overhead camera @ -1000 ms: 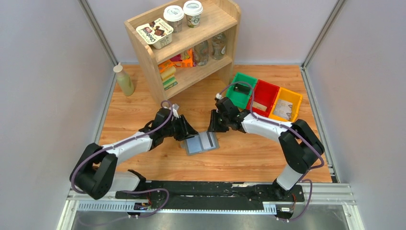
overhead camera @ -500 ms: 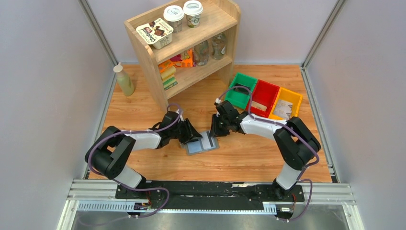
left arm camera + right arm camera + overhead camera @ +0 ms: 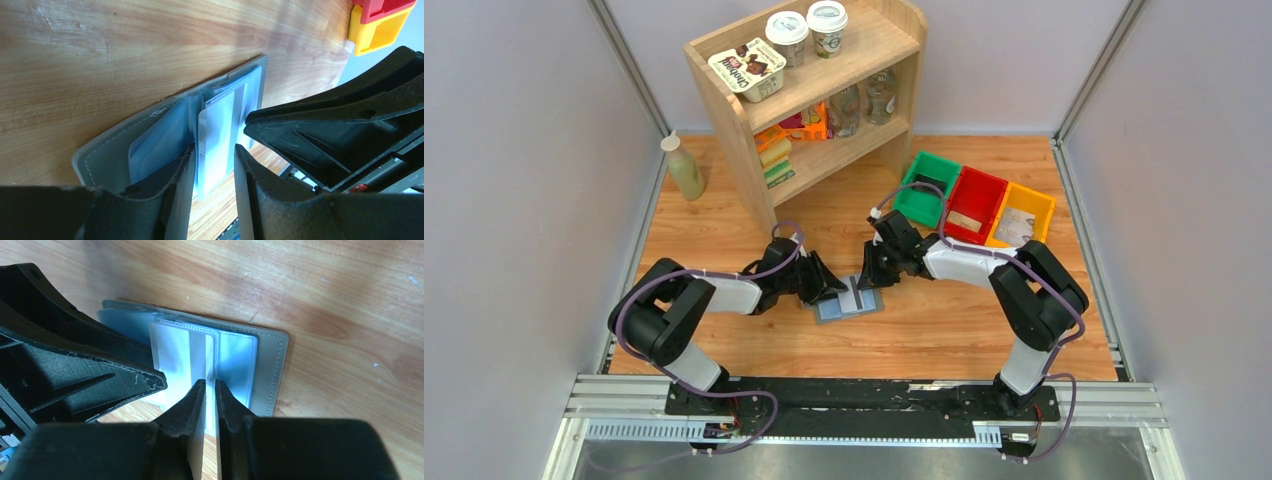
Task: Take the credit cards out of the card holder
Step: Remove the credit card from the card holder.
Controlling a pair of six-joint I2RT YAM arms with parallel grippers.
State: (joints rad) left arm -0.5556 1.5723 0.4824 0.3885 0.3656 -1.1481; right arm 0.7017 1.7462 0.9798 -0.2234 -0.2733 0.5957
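left gripper (image 3: 827, 287): fingers spread, tips at the left half of the card holder (image 3: 849, 302); holder lies open on the wooden table (image 3: 944, 320) between both grippers; right gripper (image 3: 210, 382): fingers almost pressed together over a whitish credit card (image 3: 175, 350) sticking out of its pocket, grip unclear; green bin (image 3: 934, 159), red bin (image 3: 980, 178) beyond.

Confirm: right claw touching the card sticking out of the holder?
Cannot tell. Right wrist view: right claw, tips barely apart, sits over the card at its edge; contact unclear.
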